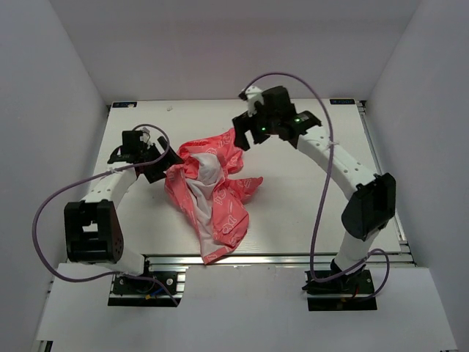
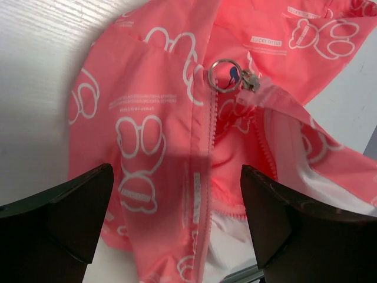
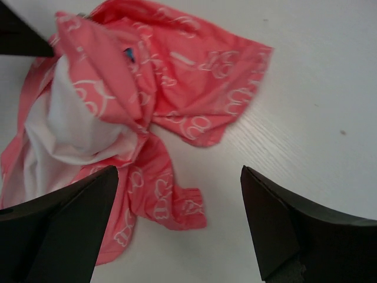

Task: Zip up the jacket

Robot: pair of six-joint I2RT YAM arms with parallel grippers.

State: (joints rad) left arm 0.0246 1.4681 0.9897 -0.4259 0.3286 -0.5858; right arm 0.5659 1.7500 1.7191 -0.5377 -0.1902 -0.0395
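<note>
Coral-pink jacket [image 1: 234, 194] lies crumpled and open-fronted on the table [image 1: 308, 205]; my left gripper [image 2: 175, 171] and right gripper [image 3: 178, 171] both hover spread, holding nothing.

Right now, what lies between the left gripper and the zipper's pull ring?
Only the jacket: pink printed cloth, with the zipper teeth running from the ring down toward the open left gripper. The left wrist view shows it.

We wear white link shells on our left arm [image 1: 110, 188] and right arm [image 1: 338, 163], with blocky black joint housings. From each black base plate [image 1: 143, 284] a thin purple cable [image 1: 35, 224] loops upward. Farthest from the base plate, the right arm shows small green lights [image 1: 297, 119]; our fingers [image 2: 59, 218] are dark wedges
</note>
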